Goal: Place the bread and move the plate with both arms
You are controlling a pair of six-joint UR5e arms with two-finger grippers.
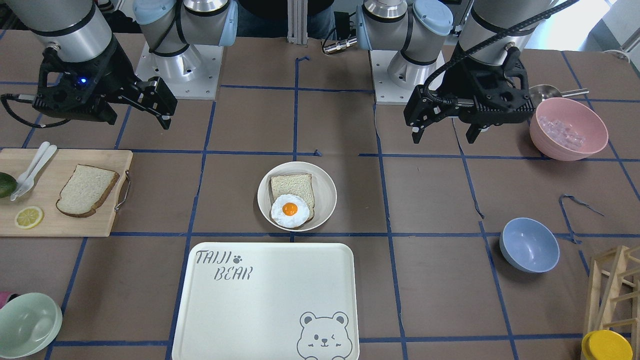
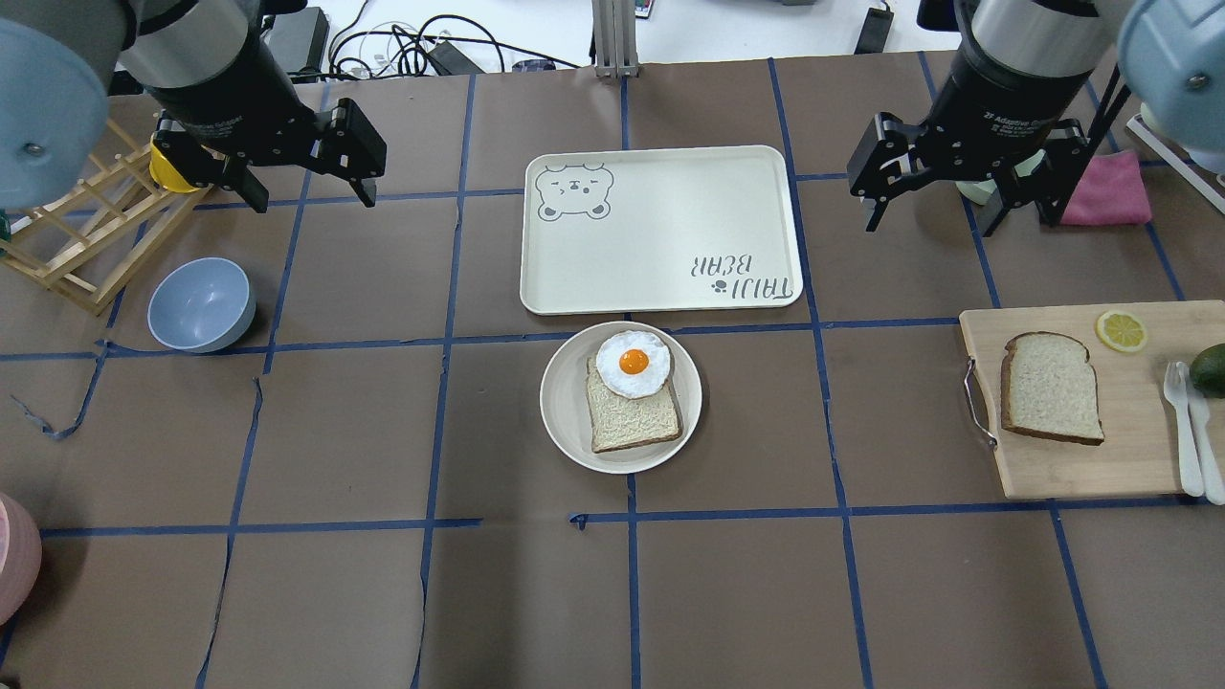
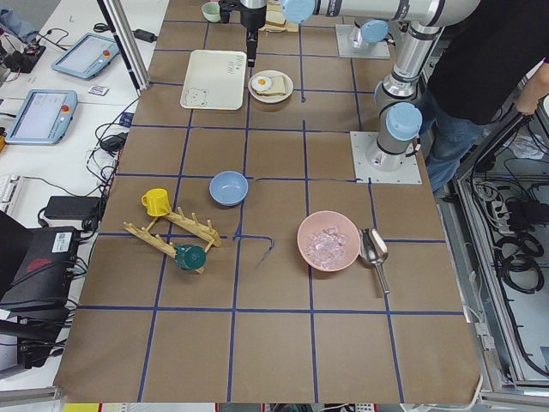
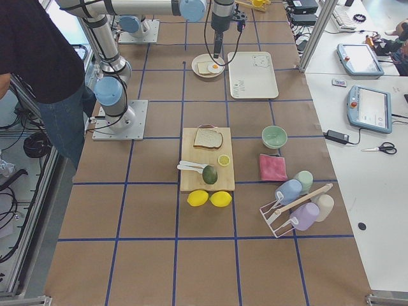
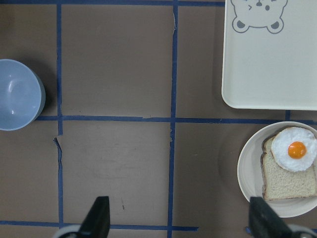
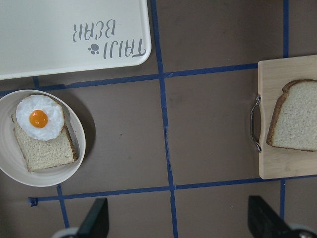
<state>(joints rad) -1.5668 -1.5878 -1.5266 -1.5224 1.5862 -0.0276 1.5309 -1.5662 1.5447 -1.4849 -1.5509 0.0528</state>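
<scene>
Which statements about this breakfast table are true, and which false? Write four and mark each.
1. The dark-crusted bread lies on the wooden board. True.
2. The plate is empty. False: it holds a smaller slice with a fried egg on top.
3. The left gripper and the right gripper are open and hold nothing. True.
4. The plate stands on the tray. False: it stands on the table, beside the tray.
</scene>
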